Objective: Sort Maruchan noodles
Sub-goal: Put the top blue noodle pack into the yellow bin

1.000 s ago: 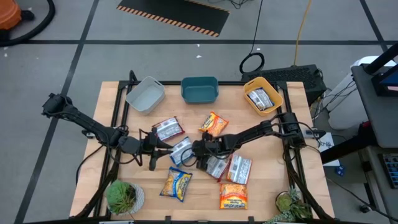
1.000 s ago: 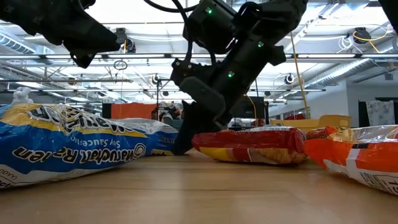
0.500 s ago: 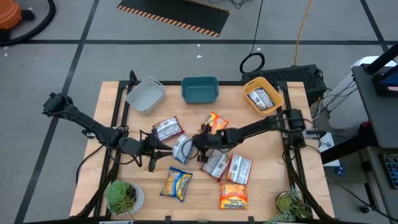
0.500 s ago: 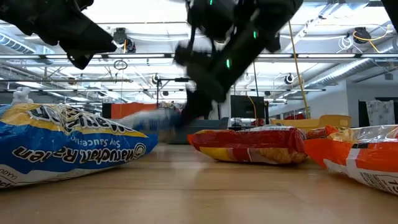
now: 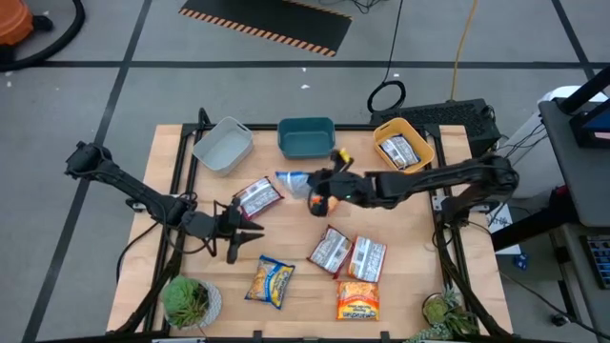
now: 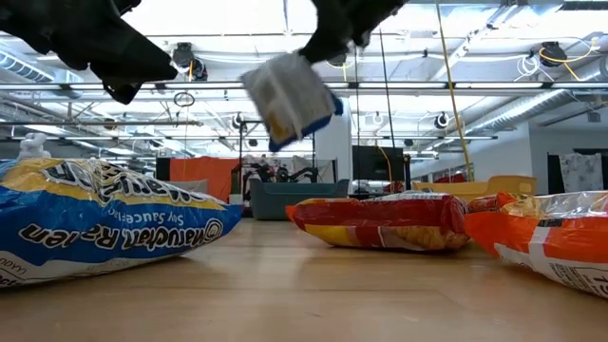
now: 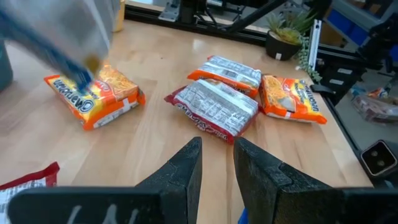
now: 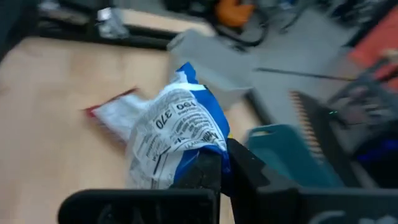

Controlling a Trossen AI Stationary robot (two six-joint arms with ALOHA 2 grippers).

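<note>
My right gripper (image 5: 319,188) is shut on a white noodle packet with blue edges (image 5: 291,181), held in the air between the table's middle and the teal tub (image 5: 305,136). The low view shows the packet (image 6: 290,95) hanging well above the tabletop. My left gripper (image 5: 250,234) hovers open over the table's left-middle and touches nothing. A red-and-silver packet (image 5: 257,197) lies flat beside it. An orange packet (image 5: 329,202) lies partly under my right gripper. Two silver packets (image 5: 329,250) (image 5: 367,257), an orange one (image 5: 357,300) and a yellow-blue one (image 5: 272,281) lie nearer the near edge. My right gripper pinches the blue-edged packet between its two fingers (image 8: 210,169) at one blue end (image 8: 214,146). The fingers come about level from the table's right. The packet is lifted clear, tilted, and sticks out from the fingers toward the table's left.
A grey tub (image 5: 224,145), the teal tub and a yellow tub (image 5: 419,157) stand along the far edge; a silver packet (image 5: 400,151) lies in the yellow one. Potted plants (image 5: 186,300) (image 5: 443,314) sit at both near corners. Bare wood shows between the packets.
My right gripper, shut on the blue-edged packet, has lifted it off the table's middle and carried it up and toward the far edge, nearing the teal tub. The packet now hangs clear where it earlier lay flat. The orange packet beneath is now mostly hidden from above.
</note>
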